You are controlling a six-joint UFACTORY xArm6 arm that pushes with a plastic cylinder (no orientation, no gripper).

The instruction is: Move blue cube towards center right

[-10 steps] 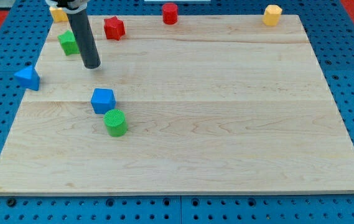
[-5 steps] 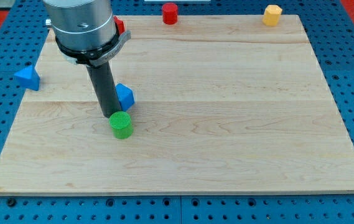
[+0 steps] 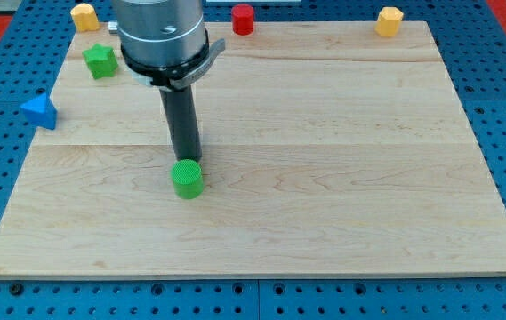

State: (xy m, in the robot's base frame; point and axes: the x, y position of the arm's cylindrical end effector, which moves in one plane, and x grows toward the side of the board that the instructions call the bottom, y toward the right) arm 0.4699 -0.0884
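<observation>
Resting on the wooden board [image 3: 341, 133], my tip [image 3: 188, 159] is sitting just behind the green cylinder [image 3: 187, 178]; being a bare rod, it is grasping nothing; the blue cube is not showing, so its place cannot be told; a blue triangular block [image 3: 39, 112] is lying at the left edge; a green star block [image 3: 100, 60], yellow block [image 3: 84, 15], red cylinder [image 3: 243, 18] and yellow hexagonal block [image 3: 389, 20] are sitting along the top.

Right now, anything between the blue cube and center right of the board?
Cannot see the blue cube: my rod probably hides it. My tip sits just behind the green cylinder. From there towards the view's right, the wooden board shows no blocks; the yellow block is at the top edge.
</observation>
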